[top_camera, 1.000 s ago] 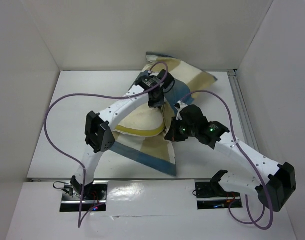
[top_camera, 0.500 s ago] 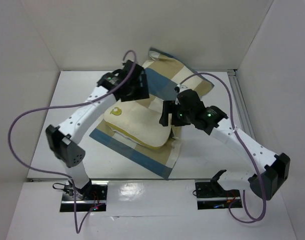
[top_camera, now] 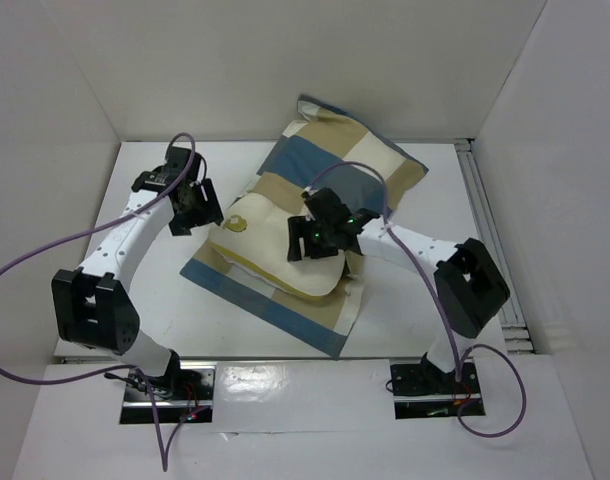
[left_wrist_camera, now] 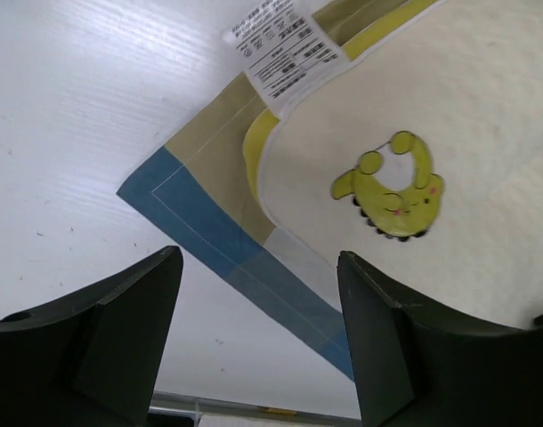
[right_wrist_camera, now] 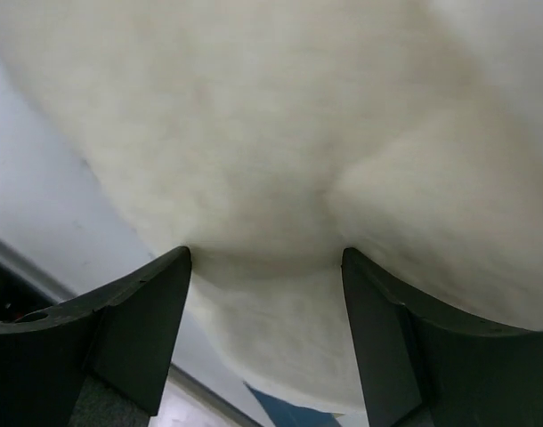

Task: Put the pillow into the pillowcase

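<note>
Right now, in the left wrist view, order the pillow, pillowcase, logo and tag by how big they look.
1. pillow
2. pillowcase, only its corner shows
3. logo and tag: about alike, tag cropped

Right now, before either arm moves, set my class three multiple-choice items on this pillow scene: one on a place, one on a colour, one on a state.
1. Where on the pillow does the logo sit?
A. in its middle
B. near the corner with the white tag
C. along the edge nearest the right arm

2. What colour is the pillow's edge band?
A. red
B. green
C. yellow

3. How does the left claw stand?
A. open, holding nothing
B. shut on the tag
C. shut on the pillow

Answers:
1. B: the left wrist view shows the logo close to the tagged corner.
2. C: a yellow strip runs round that corner.
3. A: its fingers stand wide apart and grip nothing.
</note>
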{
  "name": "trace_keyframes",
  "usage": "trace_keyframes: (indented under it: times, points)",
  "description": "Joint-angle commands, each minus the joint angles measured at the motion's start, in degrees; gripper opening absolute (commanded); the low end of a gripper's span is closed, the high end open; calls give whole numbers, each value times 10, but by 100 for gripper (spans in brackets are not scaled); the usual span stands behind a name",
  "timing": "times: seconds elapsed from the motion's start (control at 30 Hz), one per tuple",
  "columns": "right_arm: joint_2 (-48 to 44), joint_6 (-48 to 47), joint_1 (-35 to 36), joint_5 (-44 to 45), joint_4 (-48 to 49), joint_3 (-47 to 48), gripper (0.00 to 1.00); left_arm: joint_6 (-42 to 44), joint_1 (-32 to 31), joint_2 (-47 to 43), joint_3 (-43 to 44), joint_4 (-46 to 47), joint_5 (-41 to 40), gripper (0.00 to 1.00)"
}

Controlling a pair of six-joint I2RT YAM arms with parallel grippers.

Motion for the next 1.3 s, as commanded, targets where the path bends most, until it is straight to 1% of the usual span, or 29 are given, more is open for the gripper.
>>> trace_keyframes:
  times: [0.0, 0.03, 0.17, 0.3, 0.37, 0.4, 0.43, 0.47, 0.5, 0.53, 0.57, 0.67, 0.73, 0.8, 0.87, 0.9, 0.93, 0.97, 1.0, 1.03, 1.07, 1.1, 1.13, 1.17, 1.2, 1.27]
  points:
    - [-59, -10, -70, 80, -68, -38, 77, 29, 21, -24, -56, 49, 75, 83]
    - [-75, -10, -106, 100, -80, -60, 77, 29, 28, -24, -70, 56, 87, 83]
    - [-149, -22, -161, 113, -105, -89, 77, 35, 29, -24, -144, 101, 141, 83]
    - [-168, -22, -162, 116, -121, -65, 77, 35, 29, -19, -197, 126, 178, 84]
    - [-175, -22, -124, 110, -104, -43, 77, 29, 23, -19, -222, 144, 184, 84]
    - [-175, -17, -106, 110, -97, -35, 78, 29, 23, -19, -229, 153, 204, 84]
    - [-175, -17, -88, 110, -89, -27, 80, 23, 23, -19, -243, 163, 204, 84]
    - [-157, -1, -54, 110, -89, -12, 82, 10, 16, -19, -244, 171, 210, 84]
    - [-148, 8, -39, 110, -73, -6, 82, 3, 8, -13, -251, 171, 210, 84]
    - [-138, 17, -26, 102, -68, -6, 82, -8, -1, -13, -257, 178, 188, 84]
    - [-131, 45, -7, 97, -62, -6, 82, -38, -20, -8, -270, 178, 172, 84]
    - [-143, 95, 5, 84, -12, -43, 82, -70, -36, -8, -302, 185, 149, 81]
    - [-156, 101, 20, 84, 17, -82, 82, -84, -51, -13, -320, 203, 149, 81]
    - [-146, 84, 45, 114, 2, -73, 82, -102, -72, -13, -332, 208, 149, 82]
    - [-112, 59, 71, 154, -51, -46, 87, -107, -85, 1, -347, 222, 143, 82]
    - [-100, 58, 84, 197, -68, -20, 89, -107, -85, 8, -347, 222, 138, 82]
    - [-90, 58, 99, 211, -94, -8, 90, -115, -90, 15, -354, 233, 138, 72]
    - [-85, 58, 100, 211, -94, -8, 90, -115, -95, 30, -354, 246, 138, 65]
    - [-85, 58, 106, 216, -94, -3, 90, -121, -95, 36, -360, 246, 138, 54]
    - [-85, 52, 112, 216, -88, -3, 90, -129, -102, 36, -360, 246, 138, 38]
    - [-80, 46, 112, 224, -76, -3, 90, -129, -108, 44, -360, 246, 145, 0]
    - [-62, 33, 128, 256, -76, 3, 91, -136, -108, 44, -360, 246, 150, 0]
    - [-47, 27, 135, 283, -99, 14, 95, -143, -115, 39, -366, 246, 150, 0]
    - [-27, 22, 135, 312, -118, 31, 97, -143, -120, 30, -366, 246, 150, 0]
    - [15, 8, 143, 359, -130, 60, 99, -152, -131, 3, -378, 246, 150, 0]
    - [59, -7, 143, 385, -146, 85, 99, -161, -137, -35, -387, 239, 150, 0]
